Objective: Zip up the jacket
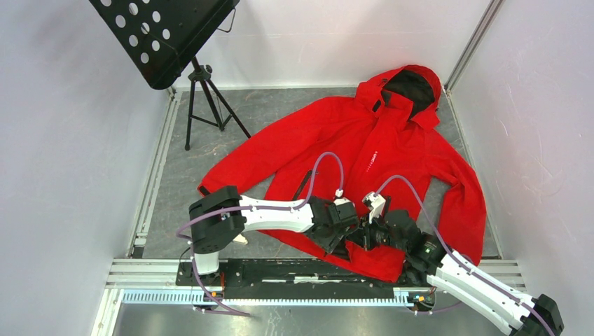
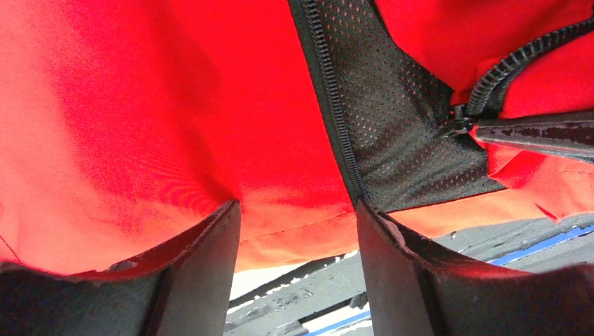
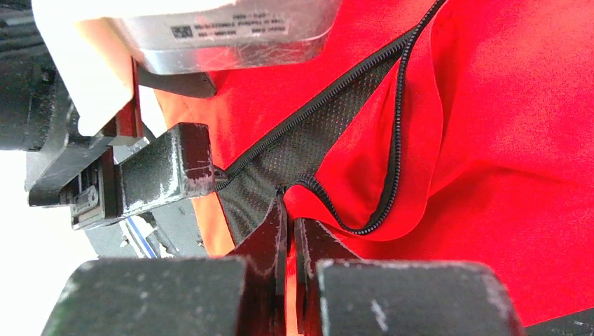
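The red jacket [image 1: 350, 140] lies flat on the grey table, hood at the far right, its front open at the bottom hem. My two grippers meet at that hem. My left gripper [image 1: 345, 236] is open, and its fingertips [image 2: 231, 213] press against the hem of the left front panel [image 2: 175, 105], beside the black zip teeth [image 2: 333, 105]. My right gripper [image 1: 365, 234] is shut on the bottom end of the other zip edge [image 3: 288, 210], at the small black slider [image 2: 457, 127]. Black mesh lining [image 2: 392, 105] shows between the two zip rows. The left finger [image 3: 168, 168] touches the opposite zip end.
A black perforated music stand [image 1: 161, 35] on a tripod [image 1: 203, 105] stands at the far left. An aluminium rail [image 1: 280, 269] runs along the table's near edge under the hem. White walls enclose the table on three sides.
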`<state>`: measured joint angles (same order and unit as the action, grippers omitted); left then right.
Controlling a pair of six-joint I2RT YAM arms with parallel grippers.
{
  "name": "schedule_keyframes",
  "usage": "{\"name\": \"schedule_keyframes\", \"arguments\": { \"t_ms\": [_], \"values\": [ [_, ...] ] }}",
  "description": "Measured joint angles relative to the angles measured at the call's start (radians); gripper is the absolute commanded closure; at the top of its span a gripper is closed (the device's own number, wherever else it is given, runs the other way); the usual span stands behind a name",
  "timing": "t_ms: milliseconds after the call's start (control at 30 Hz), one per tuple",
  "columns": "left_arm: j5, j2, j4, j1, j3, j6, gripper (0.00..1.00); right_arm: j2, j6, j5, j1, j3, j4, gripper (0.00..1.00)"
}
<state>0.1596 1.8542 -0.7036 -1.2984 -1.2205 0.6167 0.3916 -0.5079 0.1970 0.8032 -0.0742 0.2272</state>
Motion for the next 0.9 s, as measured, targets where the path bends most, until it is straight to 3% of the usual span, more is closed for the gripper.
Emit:
{"name": "schedule_keyframes", "arguments": {
  "t_ms": [133, 267, 600, 900],
  "values": [
    [0.008, 0.0, 0.002, 0.0, 0.0, 0.004, 0.4, 0.0, 0.0, 0.0, 0.0, 0.0, 0.0, 1.0],
    [0.035, 0.001, 0.001, -0.002, 0.0, 0.015, 0.55, 0.0, 0.0, 0.0, 0.0, 0.0, 0.0, 1.0],
    [0.056, 0.002, -0.009, 0.012, 0.0, 0.014, 0.73, 0.0, 0.0, 0.0, 0.0, 0.0, 0.001, 1.0],
    [-0.008, -0.082, 0.05, 0.066, 0.064, 0.011, 0.94, 0.016, 0.003, 0.01, 0.0, 0.0, -0.001, 1.0]
  ]
}}
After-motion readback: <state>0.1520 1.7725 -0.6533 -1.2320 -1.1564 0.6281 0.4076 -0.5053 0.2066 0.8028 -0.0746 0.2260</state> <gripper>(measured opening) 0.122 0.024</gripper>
